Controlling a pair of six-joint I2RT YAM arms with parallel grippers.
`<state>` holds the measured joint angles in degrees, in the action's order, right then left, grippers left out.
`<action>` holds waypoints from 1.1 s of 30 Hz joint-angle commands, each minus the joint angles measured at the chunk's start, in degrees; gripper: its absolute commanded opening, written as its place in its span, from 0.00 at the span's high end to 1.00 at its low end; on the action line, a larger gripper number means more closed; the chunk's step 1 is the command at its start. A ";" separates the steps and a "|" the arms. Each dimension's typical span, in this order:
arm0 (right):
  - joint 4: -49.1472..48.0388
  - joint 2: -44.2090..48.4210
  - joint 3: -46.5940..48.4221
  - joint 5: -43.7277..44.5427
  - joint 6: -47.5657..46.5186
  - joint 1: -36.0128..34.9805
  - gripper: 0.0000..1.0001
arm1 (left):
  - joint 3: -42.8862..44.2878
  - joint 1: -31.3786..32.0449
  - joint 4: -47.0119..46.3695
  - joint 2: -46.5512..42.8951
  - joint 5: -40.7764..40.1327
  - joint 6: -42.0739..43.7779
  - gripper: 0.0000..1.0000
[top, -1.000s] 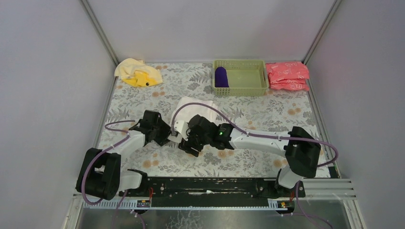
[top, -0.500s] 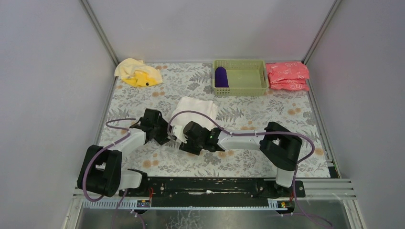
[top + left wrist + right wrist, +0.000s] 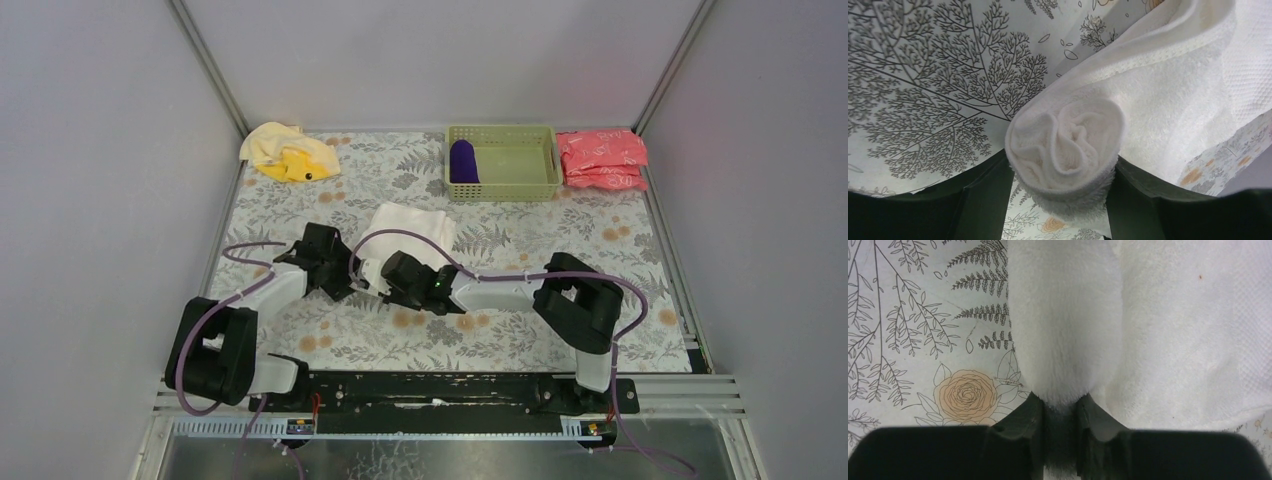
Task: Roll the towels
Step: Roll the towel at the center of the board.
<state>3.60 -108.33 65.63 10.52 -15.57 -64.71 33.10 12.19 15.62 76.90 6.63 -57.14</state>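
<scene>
The large white towel (image 3: pixel 410 226) lies mid-table, its near part rolled into a tube. My left gripper (image 3: pixel 348 276) is open around the roll's left end; the left wrist view shows the spiral end (image 3: pixel 1066 145) between my dark fingers (image 3: pixel 985 200). My right gripper (image 3: pixel 386 280) is shut on the roll (image 3: pixel 1065 330) from the right, its fingers (image 3: pixel 1023 420) pinching the cloth. The dark purple towel (image 3: pixel 462 161) lies rolled in the light green basket (image 3: pixel 535 160). The pale yellow towel (image 3: pixel 288 153) lies crumpled at the far left corner.
Pink-red plastic-wrapped packets (image 3: pixel 602 158) lie stacked at the far right, beside the basket. Grey walls close in the floral tablecloth on both sides. Purple cables loop over both arms.
The right gripper moved down to the roll, while the left gripper barely moved. The right arm's elbow swung left. More of the white towel's flat part shows behind the grippers.
</scene>
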 commanded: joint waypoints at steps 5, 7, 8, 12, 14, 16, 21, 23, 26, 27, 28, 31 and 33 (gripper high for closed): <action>14.35 -2.01 1.19 -32.94 7.87 4.05 0.99 | 1.67 -0.58 11.52 -8.83 -8.20 2.30 0.25; 15.87 -3.20 3.68 -37.97 9.49 5.52 1.00 | 2.44 -0.63 13.82 -11.66 -8.79 2.38 0.21; 16.62 -4.11 5.04 -40.07 10.44 6.34 1.00 | 2.83 -0.59 15.07 -13.09 -8.98 2.39 0.20; 18.02 -7.49 9.05 -51.11 13.89 10.06 1.00 | 3.79 -0.59 19.73 -17.93 -9.45 2.56 0.16; 18.87 -9.08 10.61 -54.66 15.55 11.88 1.00 | 3.78 -0.60 21.67 -20.06 -8.85 2.46 0.15; 19.64 -10.74 12.26 -57.24 17.20 13.69 1.00 | 3.14 -0.64 22.81 -22.07 -7.82 2.16 0.14; 22.61 -17.08 16.59 -61.76 20.92 17.44 0.98 | 1.35 -0.58 24.22 -25.99 -5.46 1.43 0.13; 23.63 -18.52 17.64 -62.39 20.87 17.84 0.97 | 0.41 -0.62 22.07 -25.15 -4.20 1.22 0.12; 22.33 -19.29 17.37 -63.15 22.02 18.46 0.96 | 0.34 -0.49 17.65 -21.17 -0.60 0.83 0.12; 22.25 -19.55 17.35 -63.42 22.23 18.54 0.96 | 0.42 -0.52 16.24 -19.77 -0.51 0.81 0.12; 22.31 -19.93 17.54 -63.42 22.45 18.64 0.96 | 0.47 -0.54 15.04 -18.41 -0.70 0.77 0.12; 22.56 -20.67 18.08 -62.67 22.66 18.90 0.95 | 0.03 -0.51 11.28 -14.45 -1.55 0.24 0.14; 22.11 -20.15 17.97 -61.51 23.03 18.90 0.93 | -0.29 -0.53 9.48 -11.95 -2.19 0.02 0.15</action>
<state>19.70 -125.43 84.64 -54.19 5.69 -45.15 33.80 11.88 32.45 61.58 4.45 -56.07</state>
